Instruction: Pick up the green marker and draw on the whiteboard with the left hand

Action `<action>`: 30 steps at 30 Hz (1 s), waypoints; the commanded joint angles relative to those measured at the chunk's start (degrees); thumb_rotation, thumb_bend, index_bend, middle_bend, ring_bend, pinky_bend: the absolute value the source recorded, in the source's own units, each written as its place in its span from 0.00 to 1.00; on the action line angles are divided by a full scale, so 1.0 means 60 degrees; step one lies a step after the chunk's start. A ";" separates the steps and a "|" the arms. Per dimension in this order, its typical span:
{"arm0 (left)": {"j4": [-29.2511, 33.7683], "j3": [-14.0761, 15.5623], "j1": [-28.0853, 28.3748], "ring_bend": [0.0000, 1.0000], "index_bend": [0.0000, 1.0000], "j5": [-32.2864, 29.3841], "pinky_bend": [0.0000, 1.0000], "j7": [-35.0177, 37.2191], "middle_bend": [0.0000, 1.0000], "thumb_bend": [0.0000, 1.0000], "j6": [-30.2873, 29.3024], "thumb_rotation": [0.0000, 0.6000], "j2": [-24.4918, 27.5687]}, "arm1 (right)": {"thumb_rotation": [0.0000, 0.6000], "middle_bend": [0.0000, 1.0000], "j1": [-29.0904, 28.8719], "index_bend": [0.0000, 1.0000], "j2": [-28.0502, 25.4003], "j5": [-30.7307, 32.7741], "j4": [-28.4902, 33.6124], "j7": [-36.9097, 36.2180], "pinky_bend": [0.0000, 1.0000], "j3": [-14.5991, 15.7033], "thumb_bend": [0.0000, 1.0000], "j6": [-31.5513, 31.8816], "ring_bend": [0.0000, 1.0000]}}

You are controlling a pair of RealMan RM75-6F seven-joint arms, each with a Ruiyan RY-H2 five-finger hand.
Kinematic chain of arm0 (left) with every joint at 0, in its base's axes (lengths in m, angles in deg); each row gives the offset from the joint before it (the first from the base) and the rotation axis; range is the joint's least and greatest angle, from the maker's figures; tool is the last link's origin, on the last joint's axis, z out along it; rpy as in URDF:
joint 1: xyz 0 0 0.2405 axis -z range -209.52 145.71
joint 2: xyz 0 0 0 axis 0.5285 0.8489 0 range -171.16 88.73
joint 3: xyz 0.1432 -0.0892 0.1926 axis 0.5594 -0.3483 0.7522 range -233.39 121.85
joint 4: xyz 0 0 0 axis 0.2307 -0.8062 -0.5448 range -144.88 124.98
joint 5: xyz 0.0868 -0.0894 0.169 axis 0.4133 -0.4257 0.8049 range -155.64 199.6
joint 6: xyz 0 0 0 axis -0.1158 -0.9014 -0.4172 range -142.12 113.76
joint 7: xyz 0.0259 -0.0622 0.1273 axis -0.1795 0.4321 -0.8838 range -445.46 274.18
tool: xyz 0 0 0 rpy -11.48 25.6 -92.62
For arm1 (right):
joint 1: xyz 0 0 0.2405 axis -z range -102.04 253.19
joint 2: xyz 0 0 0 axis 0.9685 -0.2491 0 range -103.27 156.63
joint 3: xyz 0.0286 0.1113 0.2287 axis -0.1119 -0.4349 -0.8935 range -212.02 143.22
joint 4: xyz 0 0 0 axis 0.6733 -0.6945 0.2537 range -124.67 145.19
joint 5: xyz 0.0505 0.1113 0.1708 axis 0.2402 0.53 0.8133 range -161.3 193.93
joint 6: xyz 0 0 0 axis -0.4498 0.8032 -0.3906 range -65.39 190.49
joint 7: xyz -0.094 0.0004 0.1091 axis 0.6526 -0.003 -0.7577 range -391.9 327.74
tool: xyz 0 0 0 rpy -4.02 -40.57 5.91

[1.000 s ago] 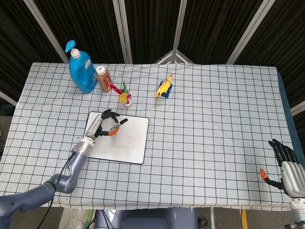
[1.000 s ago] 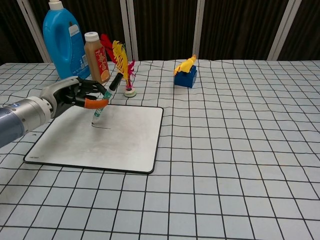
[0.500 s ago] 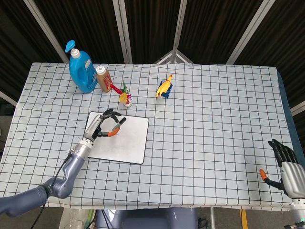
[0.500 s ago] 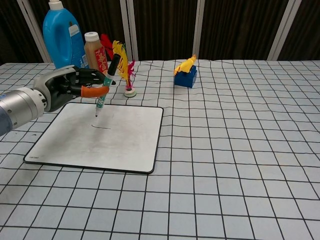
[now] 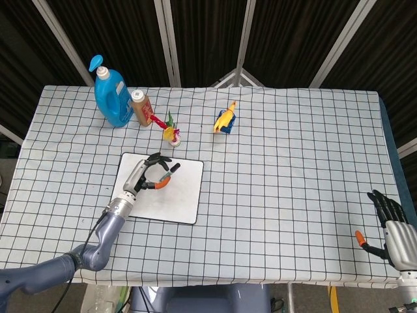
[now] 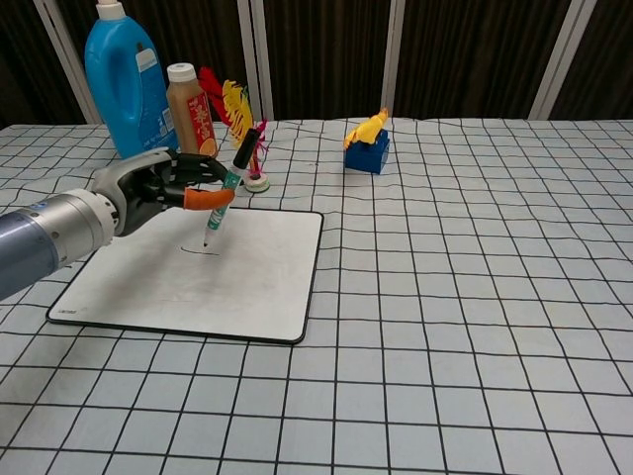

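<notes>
The whiteboard [image 5: 176, 195] [image 6: 257, 282] lies flat on the checked cloth at the left of the table, with a short dark line [image 6: 202, 253] drawn on it. My left hand [image 5: 146, 176] [image 6: 163, 188] hovers over the board and pinches the green marker [image 5: 164, 176] [image 6: 226, 193]. The marker is tilted, black cap end up and to the right, tip pointing down close to the drawn line. Whether the tip touches the board I cannot tell. My right hand [image 5: 391, 225] hovers over the table's front right corner with its fingers spread and nothing in it.
Behind the board stand a blue detergent bottle [image 5: 111, 94] [image 6: 124, 79], a brown bottle [image 5: 141, 107] [image 6: 190, 111] and a small feathered toy [image 5: 171, 130] [image 6: 242, 134]. A blue and yellow block toy [image 5: 225, 120] [image 6: 370, 143] sits further right.
My left hand has shifted to the right over the board with the marker, and the tip has come back down near the right end of the drawn line. The right hand has not moved.
</notes>
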 commanded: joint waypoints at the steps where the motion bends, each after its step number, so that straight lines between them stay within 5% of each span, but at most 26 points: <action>1: -0.0058 -0.0018 0.0038 0.05 0.76 -0.0036 0.06 -0.0020 0.25 0.54 0.0049 1.00 -0.0087 | 1.00 0.00 -0.0001 0.00 0.0000 -0.0003 -0.0001 -0.0001 0.00 0.0003 0.35 -0.0004 0.00; 30: -0.0287 0.0004 0.0111 0.05 0.76 0.0065 0.06 -0.0075 0.25 0.54 0.0199 1.00 -0.0399 | 1.00 0.00 -0.0006 0.00 -0.0015 0.0028 0.0020 0.0013 0.00 -0.0004 0.35 -0.0024 0.00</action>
